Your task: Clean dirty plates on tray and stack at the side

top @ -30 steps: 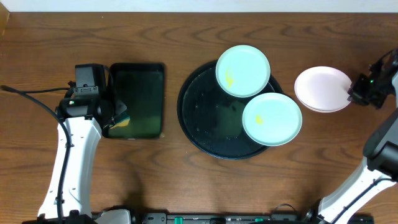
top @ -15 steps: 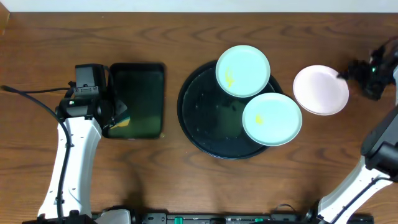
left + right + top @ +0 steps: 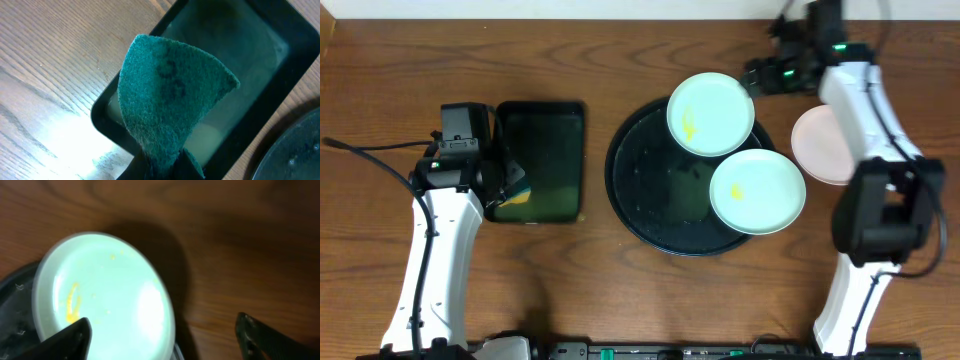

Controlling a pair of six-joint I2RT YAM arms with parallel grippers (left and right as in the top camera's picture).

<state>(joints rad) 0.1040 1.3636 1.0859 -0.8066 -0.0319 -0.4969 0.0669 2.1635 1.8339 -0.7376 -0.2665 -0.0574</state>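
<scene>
Right claw [image 3: 162, 326] hangs spread wide, its two dark fingers [image 3: 70, 340] well apart and holding nothing. From the overhead view it sits near the far edge of the surface [image 3: 620, 290], just beside the upper-right rim of the upper mint plate [image 3: 710, 113]. In the right wrist view that plate fills the lower left of the picture, with a thin yellow smudge [image 3: 72, 302] near its left side and a few small yellow specks above it.

Left claw [image 3: 162, 161] is pressed together on the bottom corner of a green scouring pad [image 3: 170, 100], which stands up from the fingertips like a fan. It is held above the near left part of the rectangular tray [image 3: 555, 120], a narrow black tray lying to the left of the round tray [image 3: 650, 215]. I cannot tell whether the pad touches that tray.

On the round tray, the upper mint plate rests toward the far right and overhangs the rim. The lower mint plate [image 3: 757, 191] lies nearer and further right, also overhanging the rim, with a small yellow mark left of its centre. The two plate edges come together; whether they touch or overlap I cannot tell. The rest of the round tray's floor is bare black, with small wet glints.

A pale pink plate [image 3: 815, 150] lies flat on the surface to the right of the round tray, just beside the lower mint plate, and the right arm crosses over its right side.
</scene>
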